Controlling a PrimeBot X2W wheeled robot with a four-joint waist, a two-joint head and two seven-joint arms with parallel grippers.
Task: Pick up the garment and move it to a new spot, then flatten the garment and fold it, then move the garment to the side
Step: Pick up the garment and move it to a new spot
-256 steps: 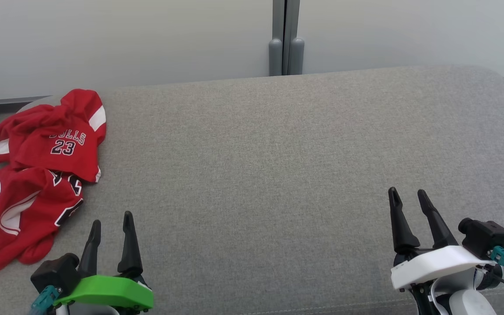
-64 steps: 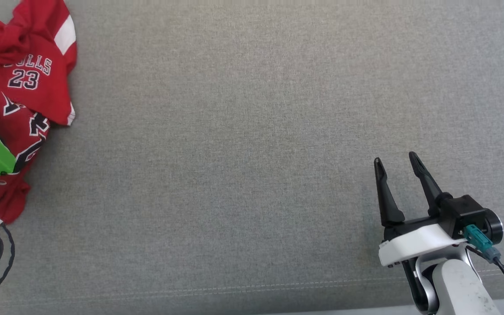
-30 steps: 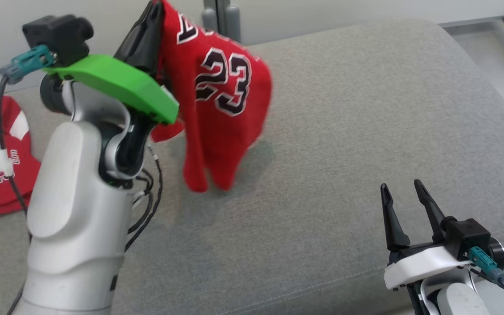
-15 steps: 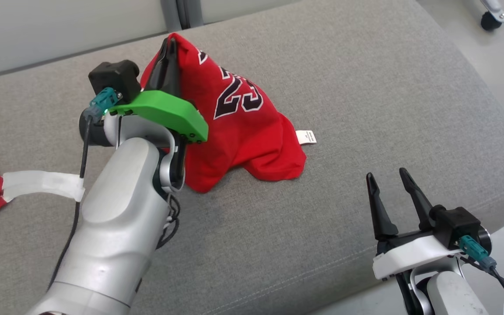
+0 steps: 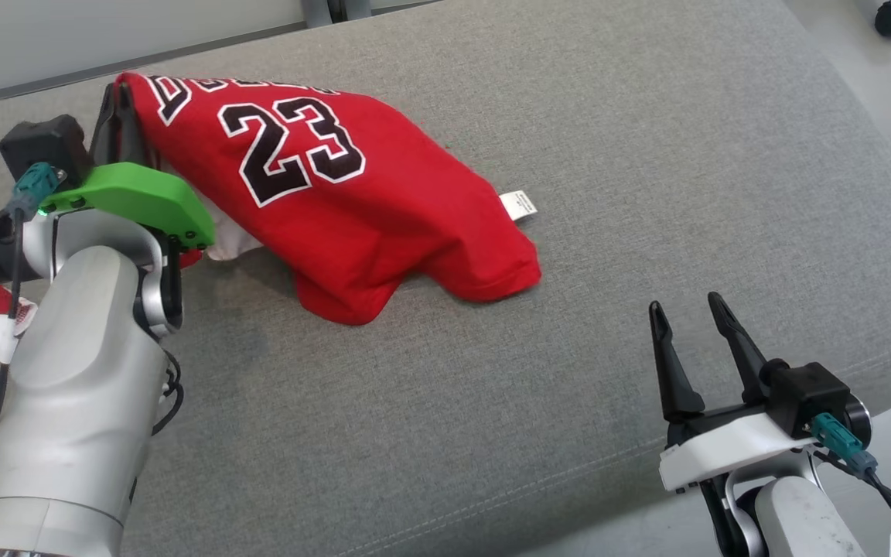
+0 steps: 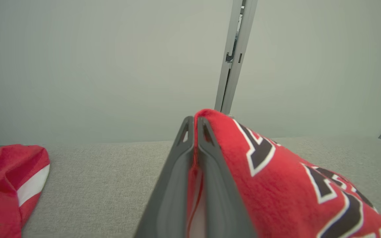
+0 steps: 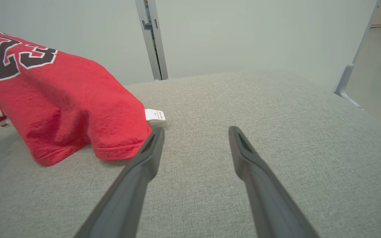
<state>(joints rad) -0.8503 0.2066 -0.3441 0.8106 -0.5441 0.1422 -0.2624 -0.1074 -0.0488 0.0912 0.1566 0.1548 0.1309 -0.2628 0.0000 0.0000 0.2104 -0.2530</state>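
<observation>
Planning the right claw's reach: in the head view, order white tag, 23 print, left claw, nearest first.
1. White tag, right edge of the jersey.
2. 23 print, jersey's middle.
3. Left claw, far left, gripping the jersey.

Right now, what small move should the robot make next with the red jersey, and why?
Probably lower the left gripper toward the grey cushion and let go. It is shut on one edge of the red jersey, holding that end up, while the other end already lies on the cushion.

Two red garments (image 5: 384, 209) (image 6: 8, 178), two hands (image 5: 117, 97) (image 5: 685, 307), one cushion (image 5: 646, 155)
</observation>
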